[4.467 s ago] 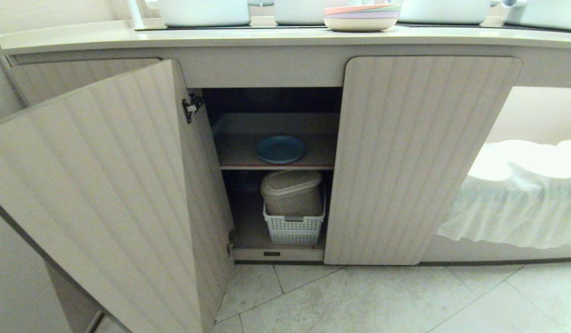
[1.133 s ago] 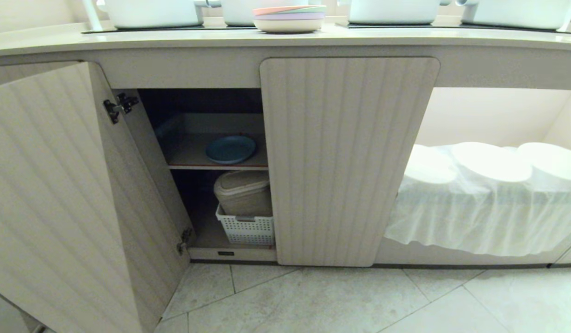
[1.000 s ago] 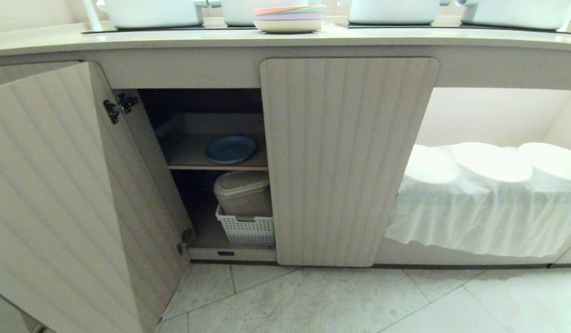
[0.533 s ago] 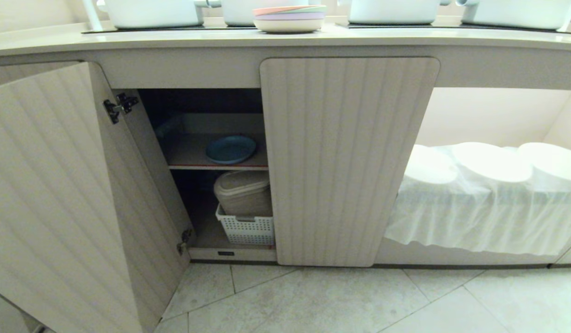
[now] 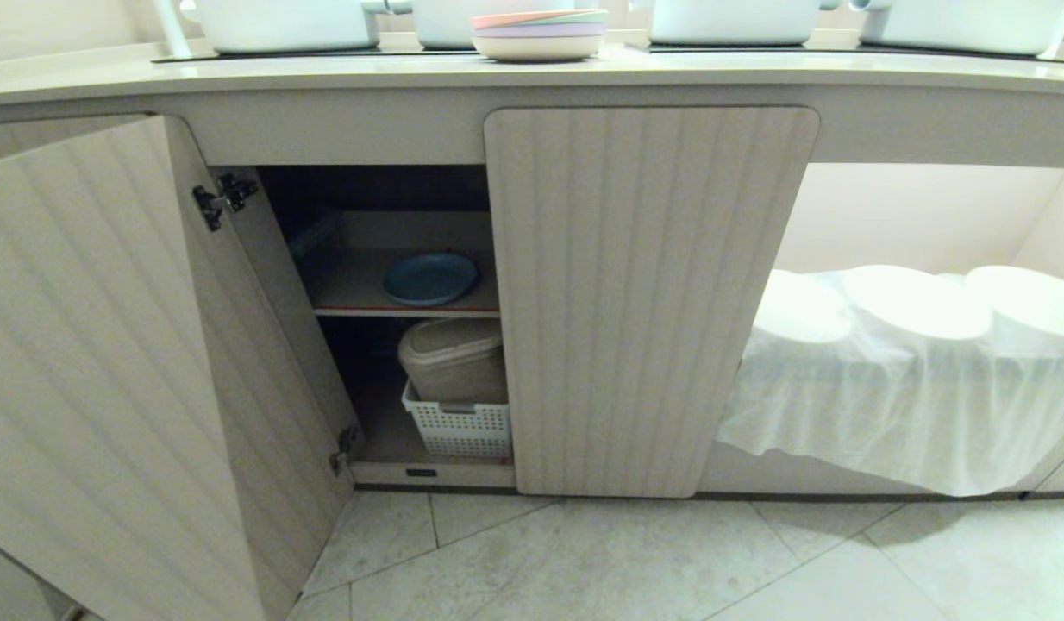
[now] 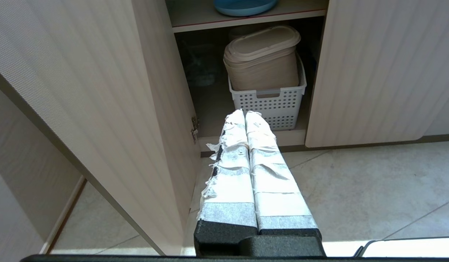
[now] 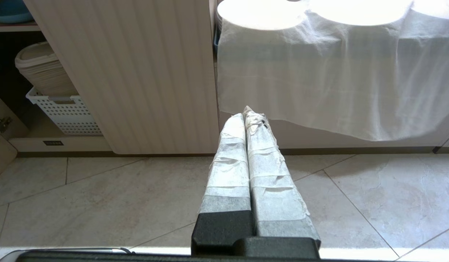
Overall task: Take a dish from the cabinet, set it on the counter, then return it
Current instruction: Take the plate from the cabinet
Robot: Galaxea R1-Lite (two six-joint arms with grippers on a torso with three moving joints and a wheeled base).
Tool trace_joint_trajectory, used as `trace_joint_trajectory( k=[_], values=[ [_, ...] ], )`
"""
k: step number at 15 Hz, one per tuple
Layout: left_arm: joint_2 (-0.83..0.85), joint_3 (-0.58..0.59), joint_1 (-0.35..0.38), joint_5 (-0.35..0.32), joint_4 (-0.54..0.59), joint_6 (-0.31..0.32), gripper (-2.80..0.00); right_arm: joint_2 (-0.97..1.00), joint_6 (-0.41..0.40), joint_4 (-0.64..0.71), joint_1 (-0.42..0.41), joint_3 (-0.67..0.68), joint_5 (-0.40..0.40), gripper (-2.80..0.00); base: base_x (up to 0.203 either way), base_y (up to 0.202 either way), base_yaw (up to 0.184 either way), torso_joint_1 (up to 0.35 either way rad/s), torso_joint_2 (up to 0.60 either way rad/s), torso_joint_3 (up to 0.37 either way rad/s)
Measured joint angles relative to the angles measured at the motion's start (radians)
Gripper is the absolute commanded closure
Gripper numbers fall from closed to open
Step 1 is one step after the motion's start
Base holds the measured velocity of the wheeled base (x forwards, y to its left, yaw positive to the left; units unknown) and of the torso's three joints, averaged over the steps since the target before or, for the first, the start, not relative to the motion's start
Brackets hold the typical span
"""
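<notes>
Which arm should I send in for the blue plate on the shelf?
Left, probably. The left gripper, shut and empty, faces the open half of the cabinet below the dish. The right gripper, also shut, faces the cloth-draped compartment right of the closed door.

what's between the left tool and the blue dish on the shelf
Nothing visible. The left tool, shut, hangs low in front of the open cabinet, and the dish lies alone on the inner shelf above the basket, with the left door swung aside.
</notes>
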Motion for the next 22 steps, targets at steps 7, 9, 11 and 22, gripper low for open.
trace_joint_trajectory(
  k=[7,9,11,22],
  values=[
    [0.000,0.000,0.000,0.000,0.001,0.001,0.00,0.000,0.000,0.000,0.000,0.000,0.000,0.00,0.000,0.000,0.000,0.000,0.00,0.000],
    [0.000,0.000,0.000,-0.001,0.000,0.000,0.00,0.000,-0.001,0.000,0.000,0.000,0.000,0.00,0.000,0.000,0.000,0.000,0.00,0.000],
    [0.000,0.000,0.000,-0.004,0.002,-0.001,0.00,0.000,0.000,0.000,0.000,0.000,0.000,0.00,0.049,0.000,0.000,-0.001,0.00,0.002],
    [0.000,0.000,0.000,-0.007,0.000,0.001,0.00,0.000,0.000,0.000,0.000,0.000,0.000,0.00,0.197,0.000,0.001,0.004,0.00,0.003]
  ],
)
